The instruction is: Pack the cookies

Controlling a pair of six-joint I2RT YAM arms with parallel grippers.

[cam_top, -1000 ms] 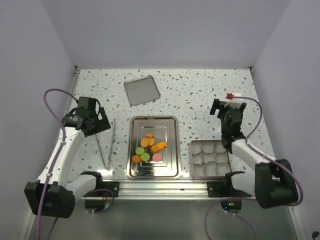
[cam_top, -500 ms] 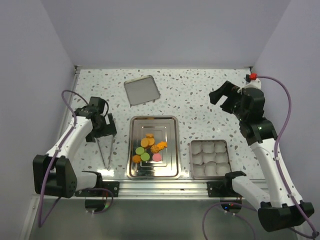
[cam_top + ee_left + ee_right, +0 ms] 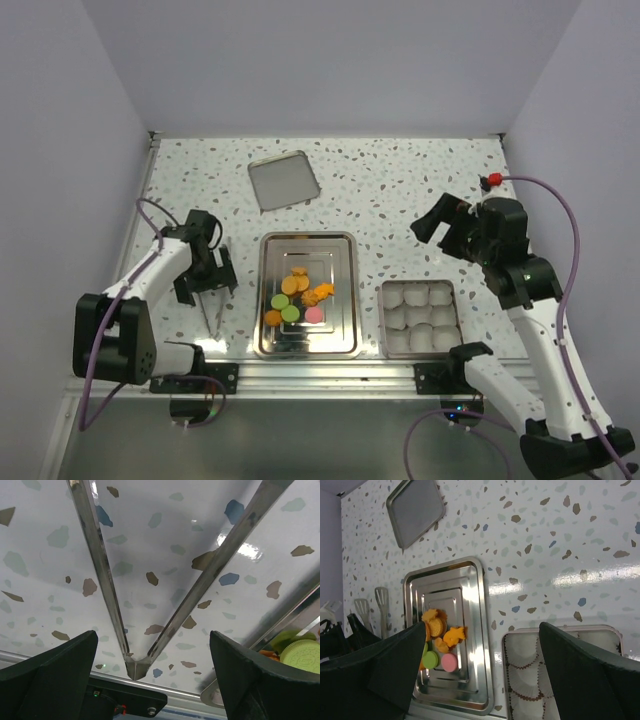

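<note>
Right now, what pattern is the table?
The table is white, speckled with brown, grey-green and blue flecks, like terrazzo; it shows clearest in the left wrist view.

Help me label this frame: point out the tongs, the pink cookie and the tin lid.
tongs (image 3: 136, 667): left wrist view, hinge end.
pink cookie (image 3: 314, 314): top view, middle.
tin lid (image 3: 284, 180): top view, middle.

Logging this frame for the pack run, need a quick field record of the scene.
cookies: piled on steel tray, none packed
tin: right of tray, white liners, no cookie visible
tongs: flat on table, left of tray
left tool: open, over the tongs' joined end
right tool: open, raised, holding nothing
lid: far side of table
</note>
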